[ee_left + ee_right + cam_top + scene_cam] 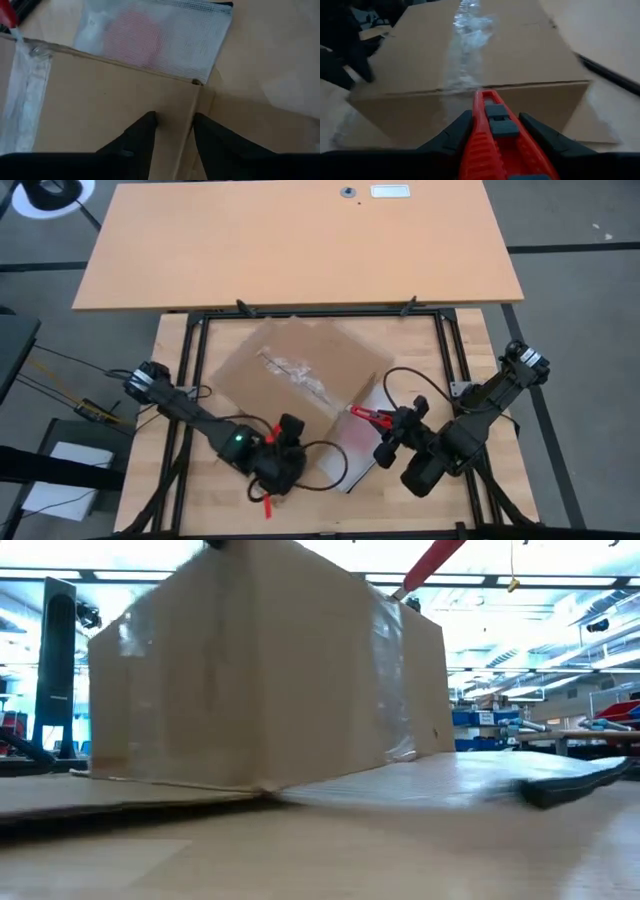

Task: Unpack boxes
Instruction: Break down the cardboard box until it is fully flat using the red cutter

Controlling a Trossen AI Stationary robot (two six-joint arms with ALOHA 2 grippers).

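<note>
A brown cardboard box (pixel 296 370) sits sealed near the middle of the wooden surface (pixel 500 360), turned at an angle, a wrinkled strip of clear tape (pixel 296 374) running along its top seam. The box looks light and fairly stiff, its walls likely to dent under a hard squeeze and its taped patches slick; the safest places to steady it appear to be the bare cardboard edges and corners, away from the seam. Just beyond its near edge lies a clear mesh zip bag (pixel 160 35) with something red inside. The left gripper (pixel 172 122) reaches in low from the box's near side, its fingers (pixel 142 131) parted and straddling a corner edge of the box, whether pressing it cannot be told. The right gripper (pixel 495 125) hovers at the box's end, fingers clenched on a red box cutter (pixel 492 137) aimed at the tape line.
</note>
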